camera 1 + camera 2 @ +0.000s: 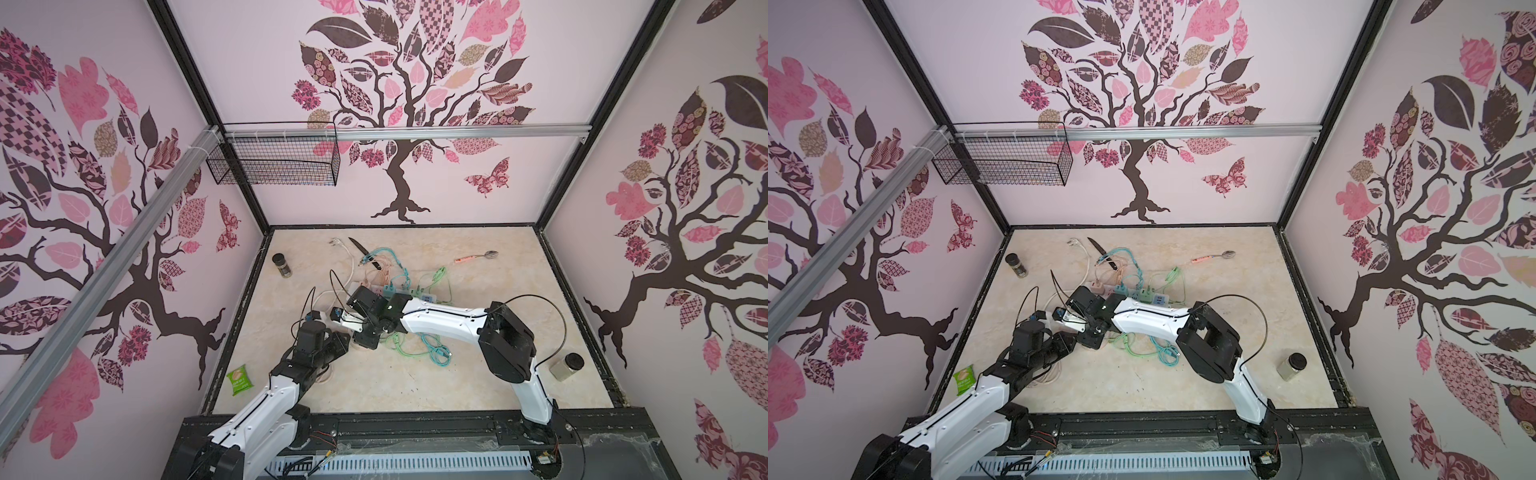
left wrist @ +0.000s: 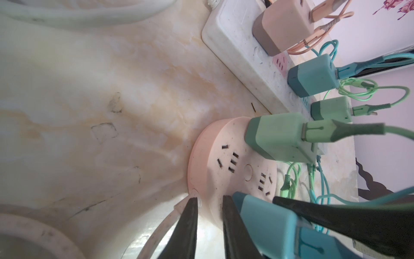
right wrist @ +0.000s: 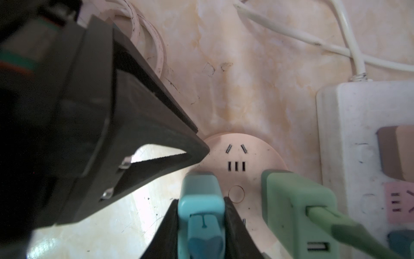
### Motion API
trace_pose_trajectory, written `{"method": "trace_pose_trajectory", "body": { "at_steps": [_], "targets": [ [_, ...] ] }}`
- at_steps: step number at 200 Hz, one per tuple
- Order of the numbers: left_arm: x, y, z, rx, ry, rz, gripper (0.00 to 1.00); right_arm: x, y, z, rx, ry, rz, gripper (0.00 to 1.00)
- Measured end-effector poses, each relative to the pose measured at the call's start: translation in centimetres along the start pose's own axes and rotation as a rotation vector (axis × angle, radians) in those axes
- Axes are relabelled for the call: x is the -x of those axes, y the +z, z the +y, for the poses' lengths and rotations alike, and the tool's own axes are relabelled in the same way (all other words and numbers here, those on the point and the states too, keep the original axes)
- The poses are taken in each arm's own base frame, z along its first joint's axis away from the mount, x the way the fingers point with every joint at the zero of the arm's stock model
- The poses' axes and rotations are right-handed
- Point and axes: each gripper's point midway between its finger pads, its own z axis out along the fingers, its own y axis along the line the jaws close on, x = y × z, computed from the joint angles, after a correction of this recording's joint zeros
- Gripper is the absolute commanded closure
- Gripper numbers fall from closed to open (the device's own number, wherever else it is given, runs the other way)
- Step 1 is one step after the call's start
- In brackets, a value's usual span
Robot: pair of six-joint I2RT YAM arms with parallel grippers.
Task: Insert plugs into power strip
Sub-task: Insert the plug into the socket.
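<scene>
Right fingers (image 3: pixel 165 235) clamp teal plug (image 3: pixel 201 195), underside hidden; left fingers (image 3: pixel 156 125) slightly apart.

No lettering can be read anywhere. The green packet (image 1: pixel 240 379), lower left in both top views, bears print too small to read.
</scene>
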Motion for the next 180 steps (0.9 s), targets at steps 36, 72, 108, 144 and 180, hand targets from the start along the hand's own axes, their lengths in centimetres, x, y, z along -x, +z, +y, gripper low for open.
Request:
{"method": "trace_pose_trajectory", "body": {
  "at_steps": [36,72,108,144,180],
  "targets": [
    [-0.1,-0.3,0.4,0.019,-0.01,-0.003,0.76,0.0,0.1,0.0,0.0,0.004,0.0,0.92],
    [0.0,-0.6,0.6,0.031,-0.014,-0.012,0.76,-0.3,0.2,0.1,-0.006,0.012,-0.026,0.93],
    [0.0,-0.8,0.7,0.035,-0.014,-0.018,0.76,-0.1,0.4,0.0,-0.013,0.018,-0.044,0.94],
    [0.0,-1.1,0.8,0.037,-0.014,-0.02,0.76,-0.4,0.9,-0.1,-0.02,0.028,-0.049,0.95],
    [0.2,-1.4,0.8,0.041,-0.014,-0.032,0.76,-0.6,1.3,-0.1,-0.023,0.032,-0.06,0.96]
  ]
}}
